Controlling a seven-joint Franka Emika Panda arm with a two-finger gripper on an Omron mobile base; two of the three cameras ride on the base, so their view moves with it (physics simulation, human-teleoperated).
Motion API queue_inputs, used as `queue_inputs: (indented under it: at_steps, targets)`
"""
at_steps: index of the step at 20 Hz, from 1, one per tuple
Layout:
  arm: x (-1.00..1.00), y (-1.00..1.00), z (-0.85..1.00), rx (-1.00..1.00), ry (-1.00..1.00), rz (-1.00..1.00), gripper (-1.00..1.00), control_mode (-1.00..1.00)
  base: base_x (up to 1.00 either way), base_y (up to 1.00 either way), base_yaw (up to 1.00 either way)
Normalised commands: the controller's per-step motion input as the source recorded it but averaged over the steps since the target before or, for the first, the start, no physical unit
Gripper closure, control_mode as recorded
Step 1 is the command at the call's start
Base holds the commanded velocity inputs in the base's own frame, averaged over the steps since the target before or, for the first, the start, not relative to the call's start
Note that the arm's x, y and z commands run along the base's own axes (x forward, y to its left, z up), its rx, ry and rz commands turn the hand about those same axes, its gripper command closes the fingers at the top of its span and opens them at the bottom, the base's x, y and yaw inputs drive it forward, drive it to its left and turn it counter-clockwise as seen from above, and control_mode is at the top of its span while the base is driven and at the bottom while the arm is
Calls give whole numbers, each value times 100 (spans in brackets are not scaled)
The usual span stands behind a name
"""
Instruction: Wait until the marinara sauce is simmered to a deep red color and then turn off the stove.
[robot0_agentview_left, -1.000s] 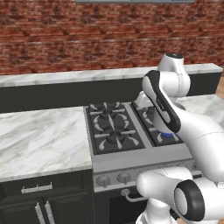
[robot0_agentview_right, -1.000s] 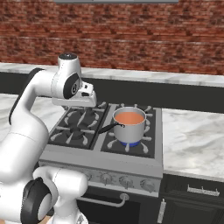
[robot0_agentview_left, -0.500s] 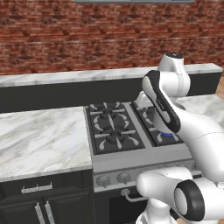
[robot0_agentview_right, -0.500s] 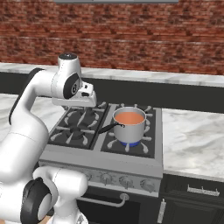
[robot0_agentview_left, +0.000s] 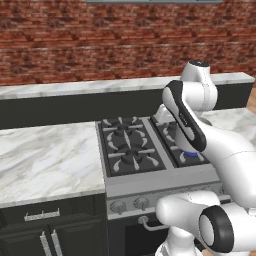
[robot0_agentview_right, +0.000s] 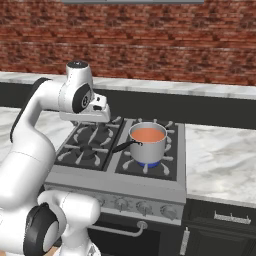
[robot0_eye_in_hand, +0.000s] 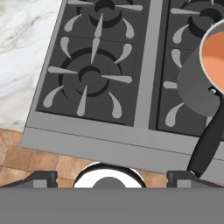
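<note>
Sauce (robot0_agentview_right: 149, 134) is pale orange-red in the pan (robot0_agentview_right: 148, 145) on the stove's (robot0_agentview_right: 150, 189) front right burner, roughly 1 o'clock from the gripper (robot0_eye_in_hand: 112, 177), whose jaws hang wide open, empty. I'd say nothing needs lifting: the hard round knobs (robot0_agentview_right: 143, 208) along the front at 6 o'clock probably want a firm pinch-and-twist, maybe slippery.

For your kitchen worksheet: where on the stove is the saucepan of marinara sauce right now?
In the right base view the saucepan sits on the stove's front right burner, over a blue flame, its dark handle pointing left toward the front left burner.

Both base views flank the stove (robot0_agentview_left: 132, 150); the hand view looks down closely.
</note>
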Motion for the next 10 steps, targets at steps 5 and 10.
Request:
queue_inputs:
  at_steps: [5, 10]
  targets:
    - [0, 0, 0, 0, 0, 0, -100, -100, 0, 0, 0]
    - [0, 0, 0, 0, 0, 0, -100, -100, 0, 0, 0]
